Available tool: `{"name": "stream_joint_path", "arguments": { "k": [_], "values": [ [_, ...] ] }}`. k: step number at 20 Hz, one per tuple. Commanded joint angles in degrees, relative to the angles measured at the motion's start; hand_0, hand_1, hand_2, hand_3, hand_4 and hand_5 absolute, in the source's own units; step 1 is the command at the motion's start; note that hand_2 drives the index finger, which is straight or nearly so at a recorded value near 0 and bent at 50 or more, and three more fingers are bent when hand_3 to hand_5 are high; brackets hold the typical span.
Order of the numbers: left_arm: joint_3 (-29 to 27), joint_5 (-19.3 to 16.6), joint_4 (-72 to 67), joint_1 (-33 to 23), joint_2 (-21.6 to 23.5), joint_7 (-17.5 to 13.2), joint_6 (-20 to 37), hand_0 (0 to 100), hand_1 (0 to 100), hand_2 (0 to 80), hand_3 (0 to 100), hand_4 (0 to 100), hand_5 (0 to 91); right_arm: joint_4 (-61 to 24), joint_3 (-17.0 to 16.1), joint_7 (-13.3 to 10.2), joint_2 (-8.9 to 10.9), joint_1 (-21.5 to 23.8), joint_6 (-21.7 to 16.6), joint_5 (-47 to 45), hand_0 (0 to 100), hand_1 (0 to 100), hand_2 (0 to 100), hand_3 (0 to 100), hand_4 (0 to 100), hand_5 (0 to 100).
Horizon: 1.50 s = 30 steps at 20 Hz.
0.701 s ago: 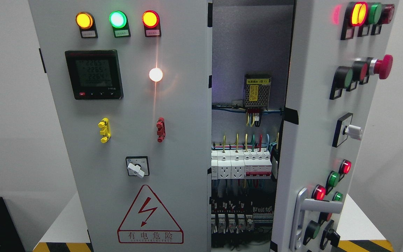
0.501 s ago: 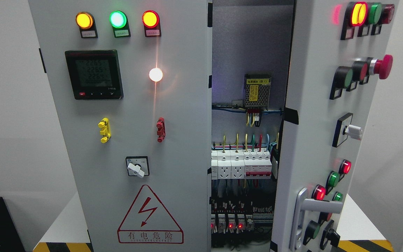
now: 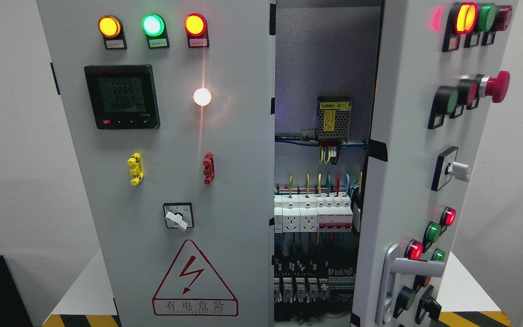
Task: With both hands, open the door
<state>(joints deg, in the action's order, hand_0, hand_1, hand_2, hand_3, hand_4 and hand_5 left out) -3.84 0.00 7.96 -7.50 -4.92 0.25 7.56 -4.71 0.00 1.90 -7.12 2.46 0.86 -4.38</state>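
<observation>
Cabinet on white table, right door ajar, pale walls behind.

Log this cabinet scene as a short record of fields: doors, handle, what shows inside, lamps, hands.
right door: swung open toward the camera
left door: closed
handle: silver lever low on the right door, nothing holding it
interior: power supply above a row of breakers, relays below
left door lamps: yellow, green, red, all lit
meter: display on
hands: none in view
</observation>
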Motion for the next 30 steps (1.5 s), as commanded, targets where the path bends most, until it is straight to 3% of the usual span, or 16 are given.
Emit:
{"name": "stream_joint_path", "arguments": {
  "k": [1,6,11,13,23,30],
  "values": [
    [8.0,-1.1,25.0,-6.9,2.4,0.2,0.0,0,0,0.0,0,0,0.0,0.0,0.2,0.0,0.00,0.0,0.0,0.0,19,0,0,0,0,0],
    [13.7,0.6,41.4,-10.1,4.0,0.2,-0.3,0,0,0.0,0,0,0.0,0.0,0.2,0.0,0.00,0.0,0.0,0.0,19,0,0,0,0,0],
    [26.6,8.5,63.0,-12.7,11.9,0.3,-2.3,0,0,0.0,0,0,0.0,0.0,0.2,0.0,0.00,0.0,0.0,0.0,19,0,0,0,0,0],
    [28.0,10.9,70.7,-12.7,14.4,0.3,-3.9,0,0,0.0,0,0,0.0,0.0,0.2,0.0,0.00,0.0,0.0,0.0,19,0,0,0,0,0],
    [32.8,12.0,97.3,-11.6,19.0,0.3,-4.8,0,0,0.0,0,0,0.0,0.0,0.2,0.0,0.00,0.0,0.0,0.0,19,0,0,0,0,0],
    [36.1,17.4,104.0,-4.9,19.9,0.3,-4.7,0,0,0.0,0,0,0.0,0.0,0.2,0.0,0.00,0.0,0.0,0.0,19,0,0,0,0,0]
  ]
}}
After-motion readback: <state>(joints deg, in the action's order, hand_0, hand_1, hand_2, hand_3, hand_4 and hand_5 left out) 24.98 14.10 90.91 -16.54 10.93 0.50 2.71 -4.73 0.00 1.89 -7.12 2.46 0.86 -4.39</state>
